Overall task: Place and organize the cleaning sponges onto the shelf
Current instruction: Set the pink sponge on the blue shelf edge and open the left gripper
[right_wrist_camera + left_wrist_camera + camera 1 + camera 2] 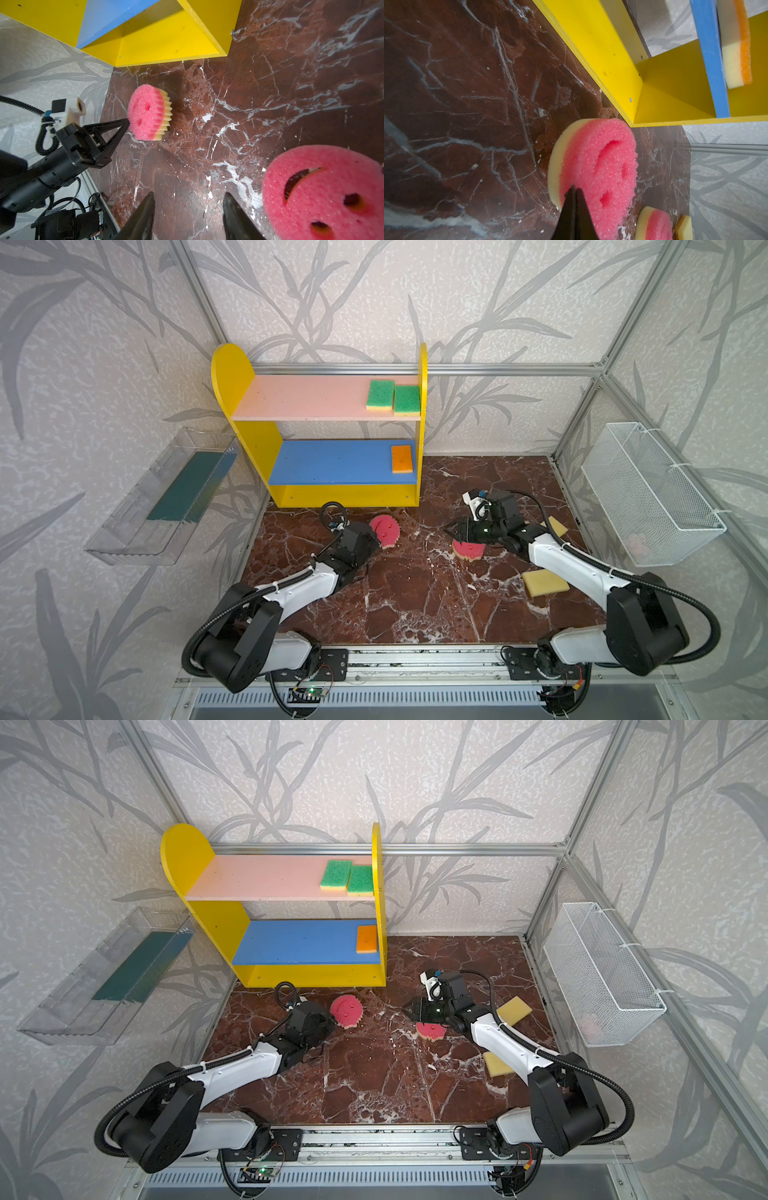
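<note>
The yellow shelf (232,377) stands at the back left. Two green sponges (380,394) (407,398) lie on its pink board, and an orange sponge (402,459) lies on the blue board. A round pink smiley sponge (386,531) (596,166) hangs tilted in the air before the shelf's base. My left gripper (573,187) (127,122) is shut, with its tips pinching that sponge. A second pink smiley sponge (467,551) (324,193) lies flat. My right gripper (188,194) (451,531) hovers open beside it, over bare floor. Two yellow sponges (555,526) (544,583) lie at the right.
A clear plastic tray (166,497) hangs on the left wall. A white wire basket (648,493) hangs on the right wall, with something pale pink in its corner. The floor is dark red marble (415,593). The aluminium rail (415,659) that carries both arms runs along the front.
</note>
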`<action>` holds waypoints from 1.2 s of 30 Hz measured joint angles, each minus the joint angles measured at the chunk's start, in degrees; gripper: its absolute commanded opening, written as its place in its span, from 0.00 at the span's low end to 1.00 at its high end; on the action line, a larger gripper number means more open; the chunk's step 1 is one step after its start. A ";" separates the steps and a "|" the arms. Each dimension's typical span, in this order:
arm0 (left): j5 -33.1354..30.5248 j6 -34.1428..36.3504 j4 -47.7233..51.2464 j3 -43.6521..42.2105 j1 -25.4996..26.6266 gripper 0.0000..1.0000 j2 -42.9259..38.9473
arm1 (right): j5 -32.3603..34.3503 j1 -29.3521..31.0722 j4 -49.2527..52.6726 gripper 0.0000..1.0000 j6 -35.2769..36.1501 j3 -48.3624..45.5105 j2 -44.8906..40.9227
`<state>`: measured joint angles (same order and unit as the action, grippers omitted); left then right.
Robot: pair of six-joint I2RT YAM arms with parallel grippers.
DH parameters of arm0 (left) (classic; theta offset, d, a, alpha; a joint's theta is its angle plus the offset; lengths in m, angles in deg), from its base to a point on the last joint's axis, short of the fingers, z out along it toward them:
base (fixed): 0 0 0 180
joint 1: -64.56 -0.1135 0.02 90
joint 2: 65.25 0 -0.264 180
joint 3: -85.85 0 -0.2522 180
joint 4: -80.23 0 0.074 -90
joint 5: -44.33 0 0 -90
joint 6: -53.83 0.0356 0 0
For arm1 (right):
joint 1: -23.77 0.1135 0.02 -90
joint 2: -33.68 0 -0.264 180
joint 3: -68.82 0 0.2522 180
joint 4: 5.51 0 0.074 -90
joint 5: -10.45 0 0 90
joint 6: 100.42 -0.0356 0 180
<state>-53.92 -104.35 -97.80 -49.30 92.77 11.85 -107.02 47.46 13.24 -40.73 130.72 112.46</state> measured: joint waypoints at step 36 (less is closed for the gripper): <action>-0.68 -2.93 -16.06 28.02 -4.31 0.00 32.28 | -4.57 -2.32 -4.61 0.83 -2.60 -4.55 -3.50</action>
<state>-54.60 -107.28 -113.87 -21.28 88.46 44.13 -111.58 45.14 8.63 -43.33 126.18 108.97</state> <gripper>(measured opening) 0.048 0.820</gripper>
